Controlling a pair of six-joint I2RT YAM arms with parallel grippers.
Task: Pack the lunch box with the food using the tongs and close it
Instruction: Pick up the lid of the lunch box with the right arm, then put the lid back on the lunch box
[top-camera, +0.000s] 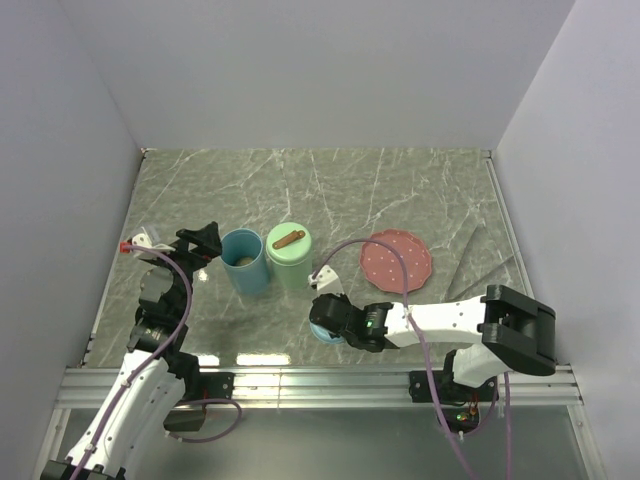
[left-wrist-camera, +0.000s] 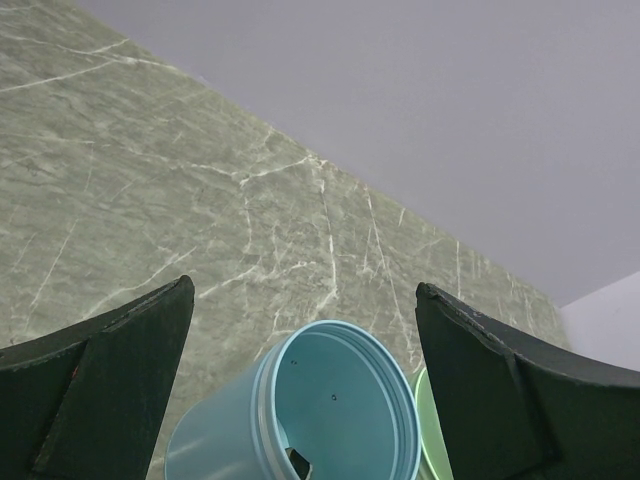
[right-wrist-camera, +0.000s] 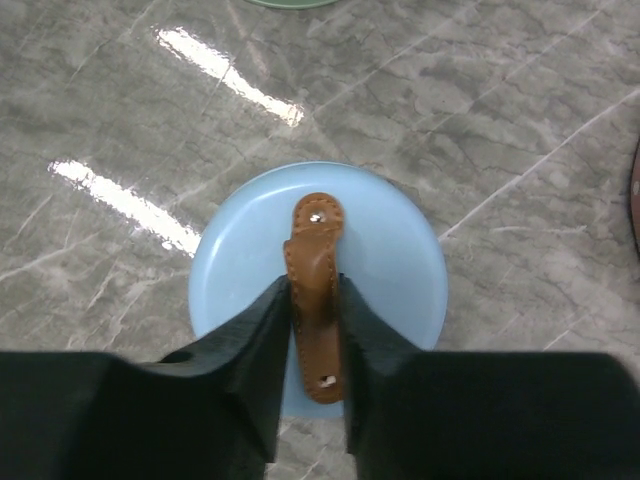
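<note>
Strap (right-wrist-camera: 316, 250) on blue lid (right-wrist-camera: 400, 260): pinched between right jaws | left jaws: spread wide, near blue tub (left-wrist-camera: 330, 410)

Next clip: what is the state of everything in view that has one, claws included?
blue container: upright, open, something small inside.
blue lid: off its container, flat on the table.
green container: upright, lid on.
pink plate: flat, no food on it.
left claw: open, at the blue container's mouth.
right claw: shut on the blue lid's brown strap.
</note>
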